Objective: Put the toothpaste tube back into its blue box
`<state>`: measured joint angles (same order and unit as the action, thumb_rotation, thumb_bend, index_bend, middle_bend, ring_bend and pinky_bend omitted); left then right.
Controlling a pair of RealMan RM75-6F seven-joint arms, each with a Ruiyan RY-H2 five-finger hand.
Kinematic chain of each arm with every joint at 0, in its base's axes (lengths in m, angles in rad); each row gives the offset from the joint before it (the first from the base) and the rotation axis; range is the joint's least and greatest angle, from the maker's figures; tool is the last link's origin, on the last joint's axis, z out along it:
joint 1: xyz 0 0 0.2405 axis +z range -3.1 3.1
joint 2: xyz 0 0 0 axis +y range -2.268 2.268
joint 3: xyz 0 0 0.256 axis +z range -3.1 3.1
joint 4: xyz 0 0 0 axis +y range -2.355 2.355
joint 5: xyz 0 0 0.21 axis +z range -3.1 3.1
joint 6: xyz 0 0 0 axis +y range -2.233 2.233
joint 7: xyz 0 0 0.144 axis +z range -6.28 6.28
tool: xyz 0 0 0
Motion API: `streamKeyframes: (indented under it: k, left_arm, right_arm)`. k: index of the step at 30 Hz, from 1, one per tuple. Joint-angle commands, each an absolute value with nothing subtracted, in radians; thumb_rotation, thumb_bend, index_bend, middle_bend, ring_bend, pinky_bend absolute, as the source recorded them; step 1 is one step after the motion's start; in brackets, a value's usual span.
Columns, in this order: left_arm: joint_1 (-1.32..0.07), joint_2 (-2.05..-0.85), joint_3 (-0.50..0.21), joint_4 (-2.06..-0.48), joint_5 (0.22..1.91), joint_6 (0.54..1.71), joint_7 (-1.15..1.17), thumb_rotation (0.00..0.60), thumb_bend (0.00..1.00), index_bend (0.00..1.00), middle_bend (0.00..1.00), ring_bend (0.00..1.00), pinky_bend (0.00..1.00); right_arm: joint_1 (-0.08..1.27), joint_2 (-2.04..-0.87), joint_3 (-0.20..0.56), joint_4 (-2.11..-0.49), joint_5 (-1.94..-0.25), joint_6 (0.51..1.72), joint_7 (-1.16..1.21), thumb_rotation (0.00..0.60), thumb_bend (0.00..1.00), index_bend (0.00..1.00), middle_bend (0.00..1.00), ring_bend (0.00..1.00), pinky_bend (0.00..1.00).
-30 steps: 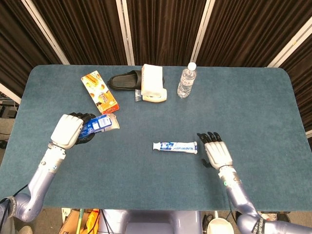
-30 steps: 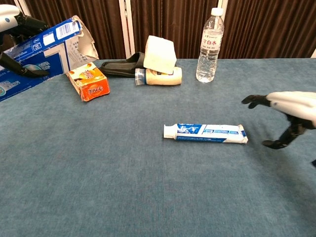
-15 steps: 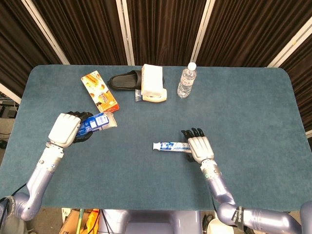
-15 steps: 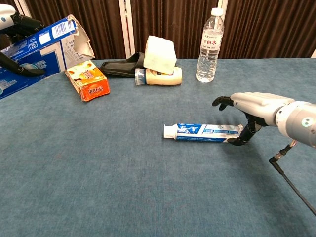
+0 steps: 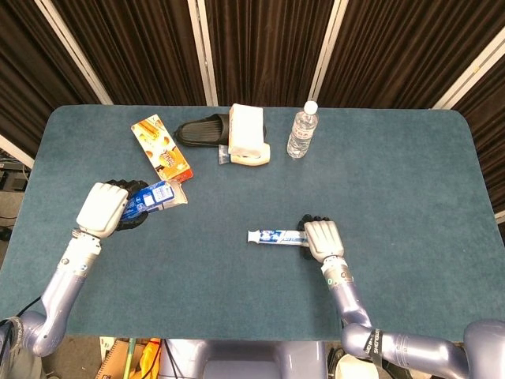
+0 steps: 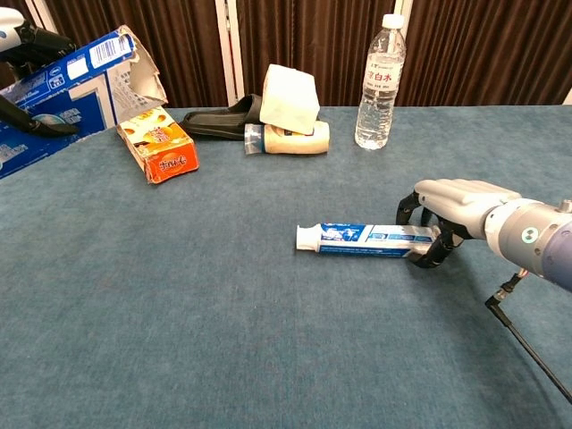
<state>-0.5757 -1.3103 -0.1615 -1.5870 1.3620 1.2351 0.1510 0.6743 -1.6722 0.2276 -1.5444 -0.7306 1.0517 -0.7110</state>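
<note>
The toothpaste tube (image 5: 274,236) (image 6: 357,239) lies flat on the blue table, cap end pointing left. My right hand (image 5: 322,239) (image 6: 451,201) sits over its crimped right end, fingers curled down around it, thumb at the near side. The tube still rests on the cloth. My left hand (image 5: 102,209) (image 6: 18,36) holds the blue box (image 5: 155,197) (image 6: 63,85) up off the table at the left, its torn open flap end facing right, toward the tube.
An orange carton (image 5: 161,148) (image 6: 156,145), a black slipper (image 5: 201,130) (image 6: 214,122), a white wrapped bundle (image 5: 248,134) (image 6: 290,103) and a water bottle (image 5: 301,130) (image 6: 379,85) stand along the far side of the table (image 5: 394,174).
My right hand moved left from beside the tube onto its crimped end and curled its fingers around it. The left hand with the box shifted slightly left.
</note>
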Motion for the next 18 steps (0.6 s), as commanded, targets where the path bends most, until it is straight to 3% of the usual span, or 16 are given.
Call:
streamKeyframes:
  k: [1,6,13,18]
  left_arm:
    - [-0.576,-1.312,-0.16,-1.585,1.365,1.233,0.151,0.6,0.36,0.38,0.54,0.52,0.55]
    - [-0.574,-1.318,-0.158,-1.583,1.364,1.229,0.151,0.6,0.36,0.38,0.54,0.52,0.55]
    - [-0.575,-1.329,-0.15,-1.59,1.359,1.208,0.144,0.6,0.36,0.38,0.54,0.52,0.55]
    - [-0.585,-1.359,-0.148,-1.577,1.358,1.187,0.14,0.6,0.36,0.38,0.54,0.52,0.55]
  right_arm:
    - [0.671,-1.674,0.222,-1.552,-0.762,1.063,-0.684,0.6,0.69,0.84,0.75,0.63,0.71]
    - [0.657,-1.643,0.213,-1.6,-0.843,1.083,-0.63,0.6,0.76,0.92,0.8,0.68,0.73]
    - [0.628,-1.541,0.202,-1.682,-0.967,1.119,-0.565,0.6,0.76,0.92,0.8,0.68,0.73]
    - [0.614,-1.402,0.212,-1.749,-1.072,1.139,-0.525,0.6,0.76,0.92,0.8,0.68,0.73]
